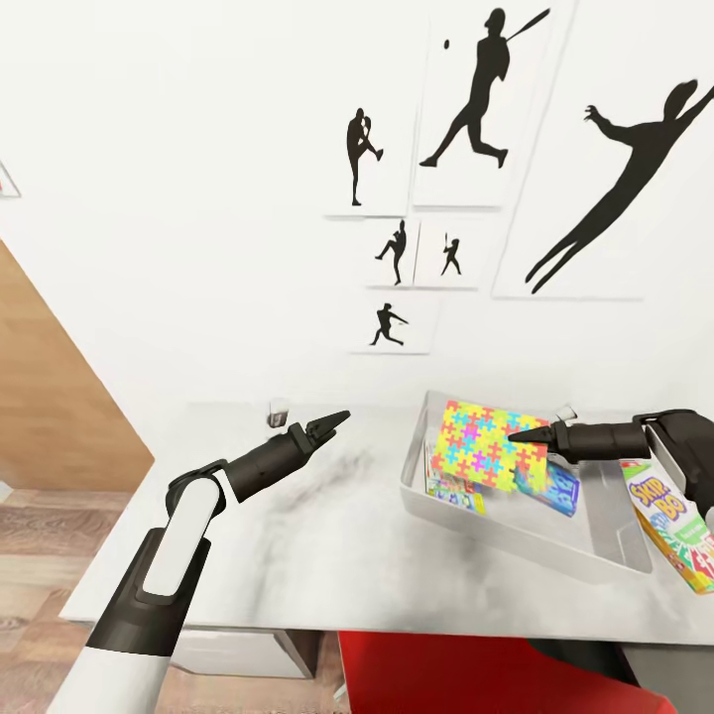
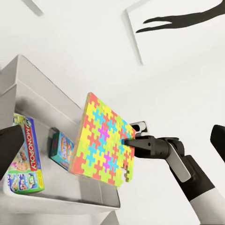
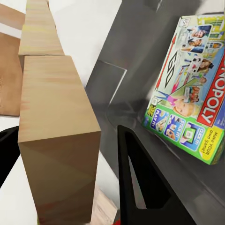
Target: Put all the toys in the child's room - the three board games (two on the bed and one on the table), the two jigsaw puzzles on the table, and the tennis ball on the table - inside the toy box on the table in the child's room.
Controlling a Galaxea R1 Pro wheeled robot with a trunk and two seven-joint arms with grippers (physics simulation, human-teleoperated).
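Note:
My right gripper (image 1: 524, 437) is shut on a multicoloured jigsaw puzzle (image 1: 483, 451), holding it tilted on edge above the light grey toy box (image 1: 516, 540) on the table (image 1: 297, 545). Its wooden edge (image 3: 56, 140) sits between the black fingers (image 3: 136, 187). The same puzzle (image 2: 105, 140) faces the left wrist camera. In the tub lie a Monopoly board game (image 2: 23, 159) (image 3: 192, 98) and a blue board game (image 1: 561, 488). A yellow-orange Skip-Bo board game (image 1: 674, 531) leans outside the tub's right wall. My left gripper (image 1: 332, 423) hovers open over the table, left of the tub, with nothing in it.
The white wall with black baseball-player pictures (image 1: 476, 99) stands right behind the table. A small grey-and-white object (image 1: 280, 410) sits at the table's back edge. A red seat (image 1: 446, 674) is under the front edge, and a wooden door (image 1: 50, 397) is at the left.

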